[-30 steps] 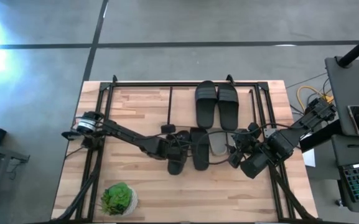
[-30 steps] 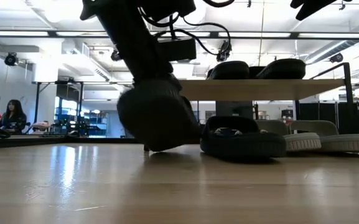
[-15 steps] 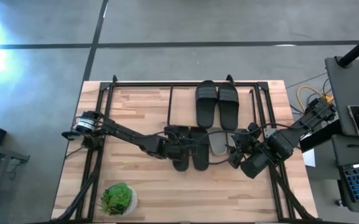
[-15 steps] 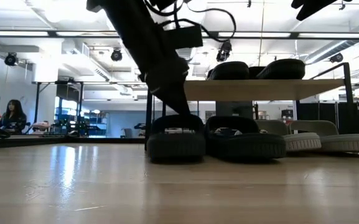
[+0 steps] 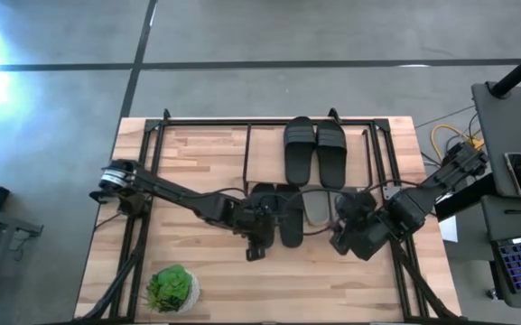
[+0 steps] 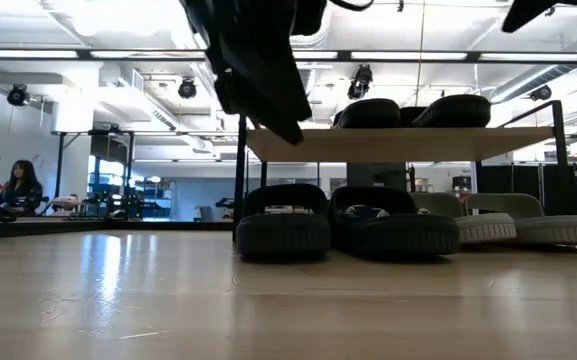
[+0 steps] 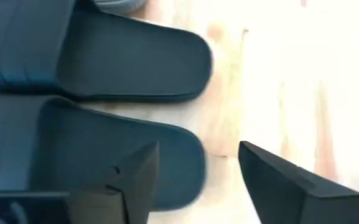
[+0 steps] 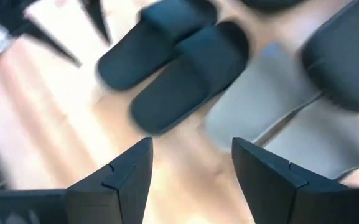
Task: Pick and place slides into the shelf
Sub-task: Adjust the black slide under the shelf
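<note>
**Black pair set down under the shelf, both claws spread**

Wooden desk [image 5: 206, 289], seen from above, with grey concrete floor beyond its far edge. A low shelf [image 6: 408, 143] with a thin black frame and pale top board stands toward the desk's far edge. On its board lies one black pair of slides [image 5: 314, 152], side by side, toes toward the far edge.

Below the board, on the desk, a second black pair [image 6: 346, 221] rests flat with its two slides touching or nearly so; the high view shows it near the desk's middle. Just beside it, toward the right edge, sits the light grey pair [image 6: 513, 224], partly hidden from above by the right arm.

The left claw [image 7: 195, 180] hangs above the heel end of the nearer black slide, its fingers spread and holding nothing. The right claw [image 8: 191, 168] hovers near the grey pair, also spread and empty.

A green potted plant [image 5: 170, 288] stands at the near left corner. A person [image 6: 18, 185] sits in the room behind the desk.
</note>
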{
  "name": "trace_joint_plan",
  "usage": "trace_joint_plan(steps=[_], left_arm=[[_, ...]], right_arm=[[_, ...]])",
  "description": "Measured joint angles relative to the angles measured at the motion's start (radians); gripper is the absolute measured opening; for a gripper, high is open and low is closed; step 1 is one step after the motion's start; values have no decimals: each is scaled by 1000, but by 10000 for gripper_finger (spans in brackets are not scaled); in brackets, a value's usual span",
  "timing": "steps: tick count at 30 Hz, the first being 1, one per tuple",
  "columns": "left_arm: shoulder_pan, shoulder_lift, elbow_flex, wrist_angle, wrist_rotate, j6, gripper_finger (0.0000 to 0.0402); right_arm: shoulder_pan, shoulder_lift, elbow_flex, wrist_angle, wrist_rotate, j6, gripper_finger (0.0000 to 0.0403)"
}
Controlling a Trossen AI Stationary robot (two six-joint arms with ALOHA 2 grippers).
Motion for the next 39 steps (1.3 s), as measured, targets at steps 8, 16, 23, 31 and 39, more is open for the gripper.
trace_joint_plan(steps=[8,16,23,31,39], left_arm=[[-45,-69,-1,-71,23,-95,47],[-87,-224,-66,-96,-64,-132,1],[-144,-456,-209,-143,-158,-223,0],[-212,-724,-388,-114,-243,-351,0],[-226,-882,-473,-103,-267,-365,0]], right_arm=[[42,70,-2,177,-140,73,201],[122,226,0,225,-150,392,79],[140,355,2,304,-148,700,13],[47,460,0,399,-226,818,12],[-48,535,8,483,-229,725,12]])
